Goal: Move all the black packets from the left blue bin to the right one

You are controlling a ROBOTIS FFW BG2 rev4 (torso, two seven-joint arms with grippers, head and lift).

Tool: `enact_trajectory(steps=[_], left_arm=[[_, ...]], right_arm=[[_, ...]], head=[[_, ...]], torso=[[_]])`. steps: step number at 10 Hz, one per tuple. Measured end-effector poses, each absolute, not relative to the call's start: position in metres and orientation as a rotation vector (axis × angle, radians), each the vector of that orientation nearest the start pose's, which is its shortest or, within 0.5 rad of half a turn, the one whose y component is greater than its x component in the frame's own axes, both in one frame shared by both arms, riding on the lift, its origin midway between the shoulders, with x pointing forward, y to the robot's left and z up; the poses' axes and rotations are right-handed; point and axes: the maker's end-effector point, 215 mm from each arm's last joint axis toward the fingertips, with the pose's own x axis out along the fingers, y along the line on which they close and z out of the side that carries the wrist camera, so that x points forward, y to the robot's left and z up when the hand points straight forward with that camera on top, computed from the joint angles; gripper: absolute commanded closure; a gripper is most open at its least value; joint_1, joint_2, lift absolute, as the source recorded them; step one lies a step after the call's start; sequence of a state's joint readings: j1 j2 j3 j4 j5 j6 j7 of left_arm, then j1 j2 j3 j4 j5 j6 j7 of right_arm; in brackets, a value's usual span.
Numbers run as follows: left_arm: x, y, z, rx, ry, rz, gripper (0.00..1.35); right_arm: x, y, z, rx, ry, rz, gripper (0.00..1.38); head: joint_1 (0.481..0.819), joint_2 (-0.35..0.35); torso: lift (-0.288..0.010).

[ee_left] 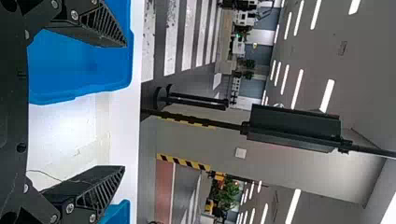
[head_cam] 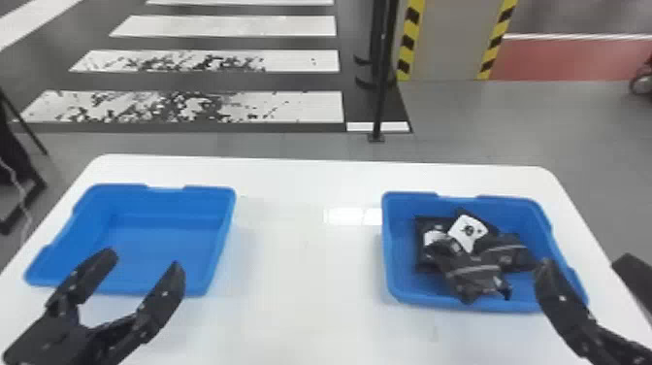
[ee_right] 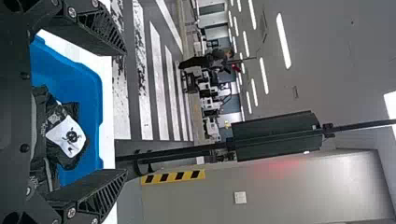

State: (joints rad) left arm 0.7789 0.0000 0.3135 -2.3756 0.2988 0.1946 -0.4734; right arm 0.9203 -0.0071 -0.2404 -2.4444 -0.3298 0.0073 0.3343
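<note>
The tabletop (head_cam: 305,272) is white, left bin (head_cam: 145,238) at eight o'clock and right bin (head_cam: 399,252) at four blue, packets (head_cam: 470,271) black with white patches, floor (head_cam: 233,82) at eleven white-striped.

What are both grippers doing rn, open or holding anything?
Left gripper: open, nothing between the fingers, at the left blue bin.
Right gripper: open, empty, at the right blue bin.

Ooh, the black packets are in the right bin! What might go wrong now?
The open left tool appears over the left bin's near edge, so dipping it might knock that bin. The right tool, also open, appears close to the right bin; lowering it might snag one of the heaped black packets and drag it out.
</note>
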Motion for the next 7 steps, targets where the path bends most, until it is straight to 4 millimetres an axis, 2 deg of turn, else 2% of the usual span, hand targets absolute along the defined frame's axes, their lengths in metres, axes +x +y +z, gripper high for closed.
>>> enact_trajectory(steps=[7], left_arm=[[0.354,0.2647,-0.3027,-0.129,0.115,-0.262,0.17]], right_arm=[[0.3315,-0.2568,-0.264,0.15,0.007,0.186,0.14]], head=[[0.695,0.013]], torso=[[-0.15]])
